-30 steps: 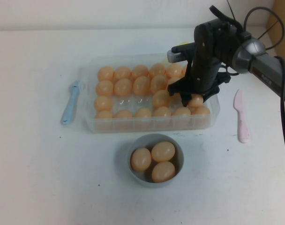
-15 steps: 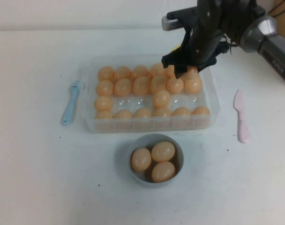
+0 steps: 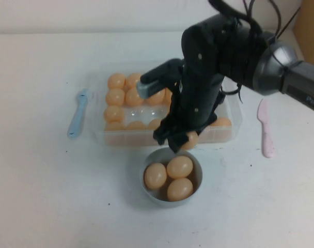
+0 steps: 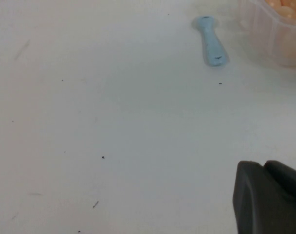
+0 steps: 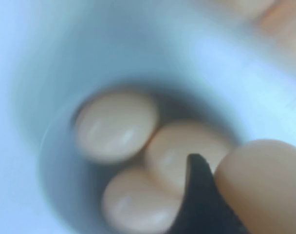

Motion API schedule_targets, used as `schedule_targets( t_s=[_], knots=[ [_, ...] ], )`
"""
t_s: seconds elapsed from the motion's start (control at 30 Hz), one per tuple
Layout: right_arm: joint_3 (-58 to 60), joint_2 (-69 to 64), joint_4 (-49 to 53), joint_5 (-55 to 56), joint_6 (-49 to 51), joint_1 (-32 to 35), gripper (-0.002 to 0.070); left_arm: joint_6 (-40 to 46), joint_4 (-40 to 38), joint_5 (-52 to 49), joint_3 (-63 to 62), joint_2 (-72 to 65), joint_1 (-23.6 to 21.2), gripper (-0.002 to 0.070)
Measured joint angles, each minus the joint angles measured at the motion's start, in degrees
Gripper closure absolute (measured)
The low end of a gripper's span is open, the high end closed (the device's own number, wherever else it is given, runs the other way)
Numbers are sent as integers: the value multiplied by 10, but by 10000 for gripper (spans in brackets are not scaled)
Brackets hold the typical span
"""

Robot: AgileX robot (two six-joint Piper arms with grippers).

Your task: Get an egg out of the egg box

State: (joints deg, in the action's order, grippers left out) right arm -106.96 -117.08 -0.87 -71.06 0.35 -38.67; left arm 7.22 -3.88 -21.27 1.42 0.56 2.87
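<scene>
Right claw (image 3: 181, 142): pinching one egg (image 3: 189, 139) above the far rim of the grey bowl (image 3: 195, 161), just in front of the egg box (image 3: 101, 135). Its wrist view alone shows a dark fingertip (image 5: 199, 195) against that egg, three eggs below. Left claw (image 4: 269, 197): over bare counter (image 4: 114, 122) near the blue spoon (image 4: 211, 46), seen only in its wrist view; fully shut.

So there's a small round grey-blue bowl (image 3: 196, 182) sitting on the white table (image 3: 38, 196) on my side, and three eggs (image 3: 172, 178) are lying in it, all bunched up and touching each other. A light blue spoon (image 3: 77, 113) is lying flat off to my left, and a pink knife (image 3: 265, 129) is lying flat over on my right. Both are resting on the tabletop, well apart from the bowl.
</scene>
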Motion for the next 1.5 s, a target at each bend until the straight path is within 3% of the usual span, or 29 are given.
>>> schedule_targets(
  t_s=[0.17, 0.47, 0.67, 0.93, 1.07, 1.33, 1.5],
  knots=[
    [75, 23, -11, 15, -3, -35, 312, 0, 0, 0, 0, 0, 0, 679],
    [85, 26, -24, 82, -18, -62, 312, 0, 0, 0, 0, 0, 0, 679],
    [85, 26, -21, 84, -21, -62, 228, 0, 0, 0, 0, 0, 0, 679],
    [85, 19, -20, 79, -22, -62, 218, 0, 0, 0, 0, 0, 0, 679],
    [85, 23, -16, 89, -22, -62, 305, 0, 0, 0, 0, 0, 0, 679],
    [108, 108, -2, 161, -3, -62, 645, 0, 0, 0, 0, 0, 0, 680],
    [234, 218, 16, 279, 40, -62, 685, 0, 0, 0, 0, 0, 0, 680]
  ],
)
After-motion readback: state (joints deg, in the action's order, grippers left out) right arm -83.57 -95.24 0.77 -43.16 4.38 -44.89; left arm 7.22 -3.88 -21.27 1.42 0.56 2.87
